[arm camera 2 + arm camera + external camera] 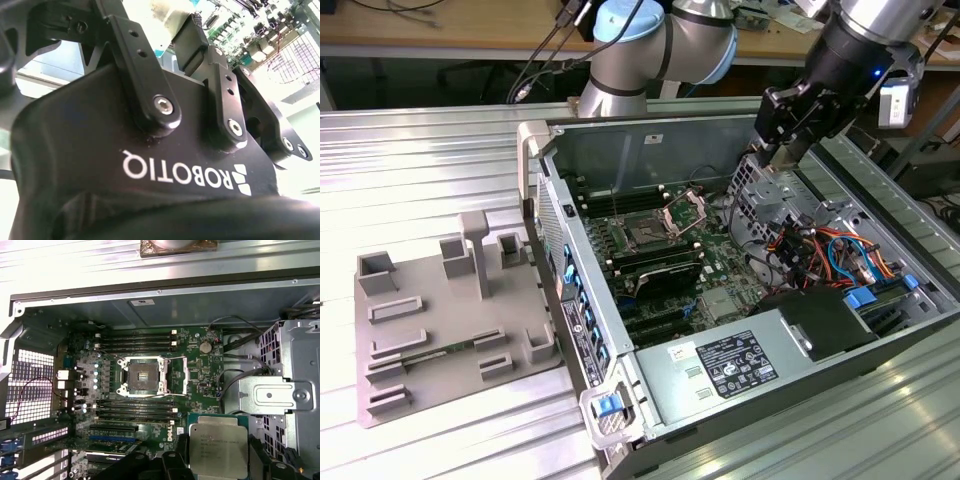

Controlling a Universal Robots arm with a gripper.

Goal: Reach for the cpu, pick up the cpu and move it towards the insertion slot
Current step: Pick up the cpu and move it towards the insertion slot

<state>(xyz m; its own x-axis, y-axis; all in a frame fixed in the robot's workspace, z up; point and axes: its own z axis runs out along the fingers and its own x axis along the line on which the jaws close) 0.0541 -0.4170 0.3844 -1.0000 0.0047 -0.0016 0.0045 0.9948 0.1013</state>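
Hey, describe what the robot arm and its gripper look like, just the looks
The arm is built of silver-grey metal tubes with pale blue caps at the joints, and black cables trail off behind it. Its wrist section is dark with a small blue light. The gripper is matte black, with flat linkage bars held by silver bolts and white lettering printed on its body, as the second wrist view shows close up.

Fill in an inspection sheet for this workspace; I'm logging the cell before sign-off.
Surface: ribbed metal table carrying an open computer case.
Job's things: cpu held between the fingers; insertion slot open, bracket raised, empty.
Clutter: grey fixture tray on the exterior view's left.
Grippers: gripper shut on the cpu, above the case.
Cables: red, blue and orange bundle inside the case.
Surroundings: wooden bench behind.
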